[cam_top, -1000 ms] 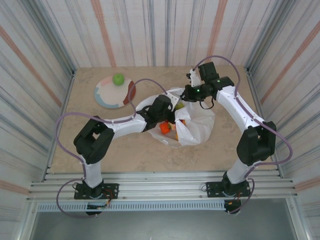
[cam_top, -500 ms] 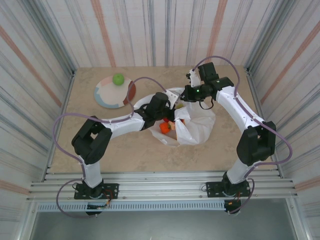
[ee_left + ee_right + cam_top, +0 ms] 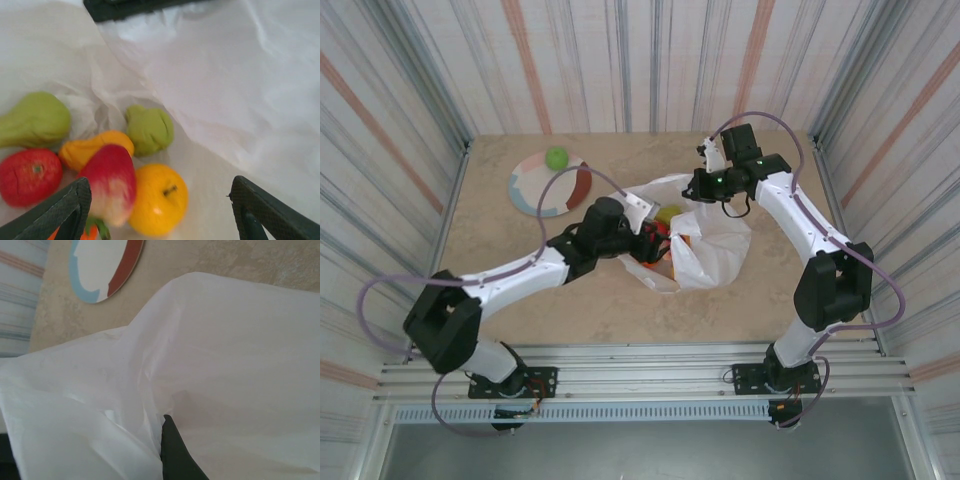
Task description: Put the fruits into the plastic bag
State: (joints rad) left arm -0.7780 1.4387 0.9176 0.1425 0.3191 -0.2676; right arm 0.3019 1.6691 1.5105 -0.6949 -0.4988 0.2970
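Observation:
The plastic bag [image 3: 712, 240] lies crumpled at mid table, its mouth facing left. Several fruits lie inside it: a green pear [image 3: 32, 120], a red tomato [image 3: 29, 175], an orange one [image 3: 95, 146], a red and white one [image 3: 112, 180], a yellow apple [image 3: 159, 200] and a lumpy green one [image 3: 149, 129]. My left gripper [image 3: 645, 238] hovers open at the bag's mouth, its fingers [image 3: 62, 215] wide apart and holding nothing. My right gripper [image 3: 700, 186] is shut on the bag's upper rim [image 3: 150, 405], holding it up. One green fruit [image 3: 557, 157] sits on the plate.
The round multicoloured plate [image 3: 535, 190] lies at the back left, also seen in the right wrist view [image 3: 107, 265]. Striped walls enclose the table on three sides. Bare tabletop [image 3: 570, 300] lies left of and in front of the bag.
My left arm has drawn back out of the bag toward the left and near side, its gripper opening wider. The right arm has kept still, holding the rim.

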